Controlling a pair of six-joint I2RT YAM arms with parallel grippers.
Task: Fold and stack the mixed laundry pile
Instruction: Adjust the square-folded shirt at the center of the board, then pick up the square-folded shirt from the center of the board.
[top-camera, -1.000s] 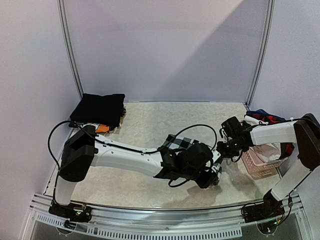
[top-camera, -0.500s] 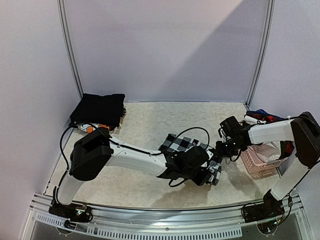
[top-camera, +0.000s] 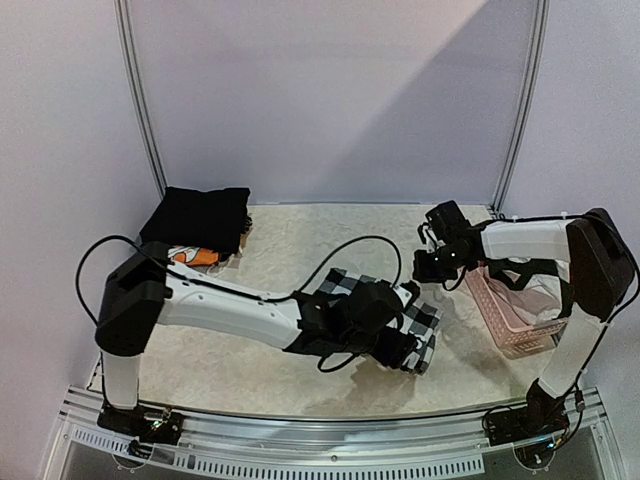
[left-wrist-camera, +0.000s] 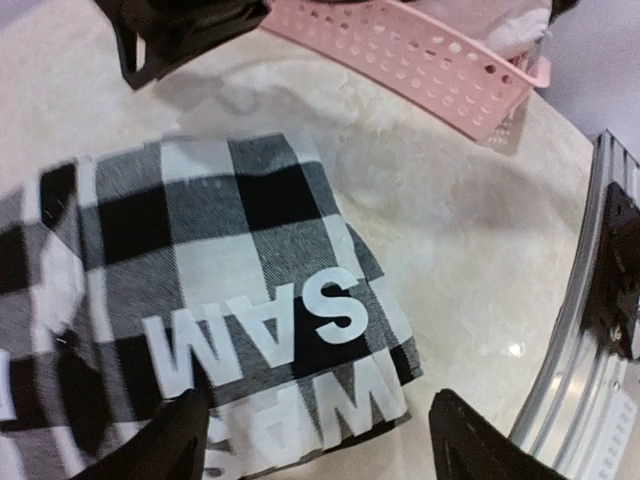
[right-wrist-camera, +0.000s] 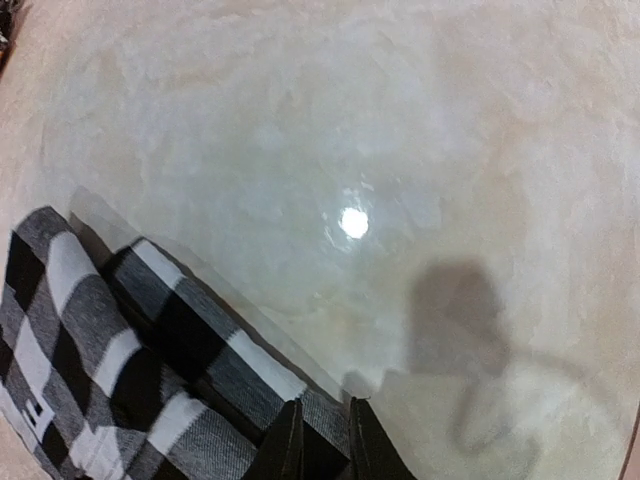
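Observation:
The black-and-white checked garment (top-camera: 375, 305) lies folded mid-table, white letters showing on it (left-wrist-camera: 250, 320). My left gripper (top-camera: 402, 348) hovers over its near corner, open, with fingers (left-wrist-camera: 185, 440) wide apart and nothing between them. My right gripper (top-camera: 430, 268) is at the garment's far right corner, and its narrow fingers (right-wrist-camera: 285, 445) are slightly apart, clear of the checked edge (right-wrist-camera: 170, 380). A plain black garment (top-camera: 198, 220) sits folded at the back left, with an orange printed piece (top-camera: 192, 257) peeking out beside it.
A pink perforated basket (top-camera: 510, 322) stands at the right edge of the table, close to the right arm, and shows in the left wrist view too (left-wrist-camera: 430, 60). A metal rail (left-wrist-camera: 600, 300) runs along the table's near edge.
My left gripper has opened and let go of the checked garment, which now lies flatter. My right gripper has moved back and to the left, away from the basket.

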